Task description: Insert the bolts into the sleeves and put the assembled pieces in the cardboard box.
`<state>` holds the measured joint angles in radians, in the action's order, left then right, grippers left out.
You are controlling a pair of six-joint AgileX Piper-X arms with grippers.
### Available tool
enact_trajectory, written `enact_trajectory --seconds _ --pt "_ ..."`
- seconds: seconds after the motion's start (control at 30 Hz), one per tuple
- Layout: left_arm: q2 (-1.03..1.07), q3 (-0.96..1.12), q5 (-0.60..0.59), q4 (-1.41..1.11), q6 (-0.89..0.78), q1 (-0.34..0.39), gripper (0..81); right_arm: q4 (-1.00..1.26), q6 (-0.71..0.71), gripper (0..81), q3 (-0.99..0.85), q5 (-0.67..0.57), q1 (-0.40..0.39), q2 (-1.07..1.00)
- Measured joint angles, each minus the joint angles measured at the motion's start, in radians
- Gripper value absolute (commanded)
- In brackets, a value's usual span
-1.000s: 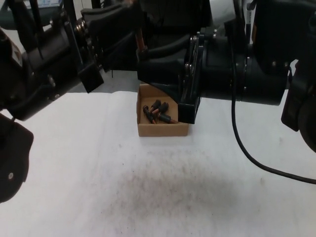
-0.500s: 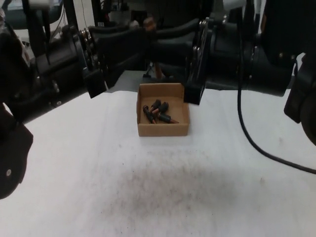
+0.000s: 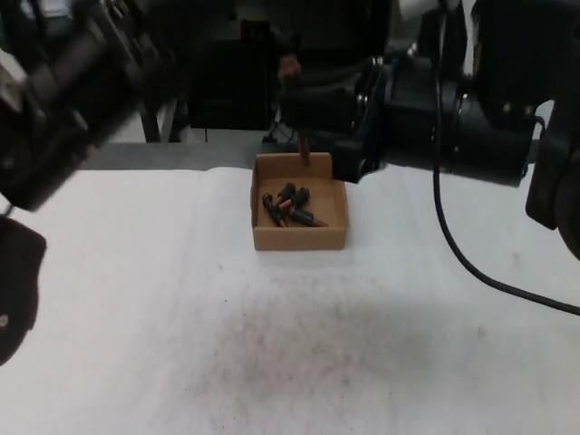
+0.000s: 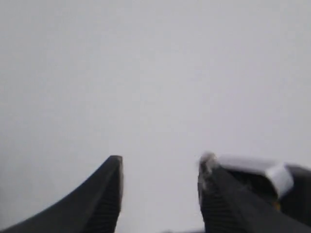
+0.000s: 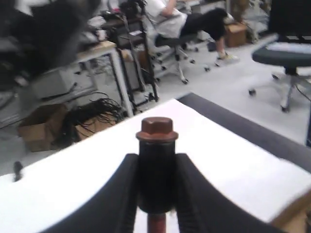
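Observation:
The cardboard box stands mid-bench on the white cloth, with several dark assembled pieces lying in it. My right gripper hangs over the box's far wall, shut on a black sleeve. A copper bolt runs through the sleeve: its head sticks out at one end and its shank points down towards the box. The right gripper clamps the sleeve from both sides. My left arm is raised at the far left. The left gripper is open and holds nothing.
The white cloth has a dark smudge in front of the box. A black cable trails across the right side. A dark rounded part sits at the left edge. Free room lies on both sides of the box.
The left arm has swung away from the middle to the far left. The right gripper has drawn back with the bolt and sleeve, and the piece now hangs over the box's far wall.

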<state>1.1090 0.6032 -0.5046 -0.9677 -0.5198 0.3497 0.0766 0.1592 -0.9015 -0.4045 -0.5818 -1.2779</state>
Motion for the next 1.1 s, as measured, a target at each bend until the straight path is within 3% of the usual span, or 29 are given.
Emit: enact_trajectory --seconds 0.13,0.17,0.23,0.4,0.7,0.9,1.1 --pt "-0.033 0.0 0.066 0.116 0.052 0.0 4.2 -0.125 0.042 0.9 -0.023 0.186 0.031 -0.017" --pt "-0.038 0.0 0.073 0.165 0.066 0.0 0.1 -0.154 0.045 0.9 -0.039 0.208 0.031 -0.019" --pt "-0.042 0.0 0.077 0.229 0.084 0.0 0.3 -0.252 0.05 0.9 -0.12 0.237 0.065 -0.067" --pt "-0.044 0.0 0.08 0.785 0.132 0.0 0.3 -0.443 0.05 0.9 -0.332 0.25 0.119 -0.228" --pt "-0.044 0.0 0.138 1.288 0.263 0.0 0.3 -0.716 0.027 0.9 -0.717 0.252 0.161 -0.553" --pt "-0.044 -0.006 0.239 1.37 0.384 0.0 0.3 -0.806 0.022 0.9 -0.883 0.252 0.16 -0.742" --pt "-0.044 -0.009 0.256 1.373 0.441 0.0 0.3 -0.909 0.022 0.9 -1.079 0.274 0.16 -0.924"
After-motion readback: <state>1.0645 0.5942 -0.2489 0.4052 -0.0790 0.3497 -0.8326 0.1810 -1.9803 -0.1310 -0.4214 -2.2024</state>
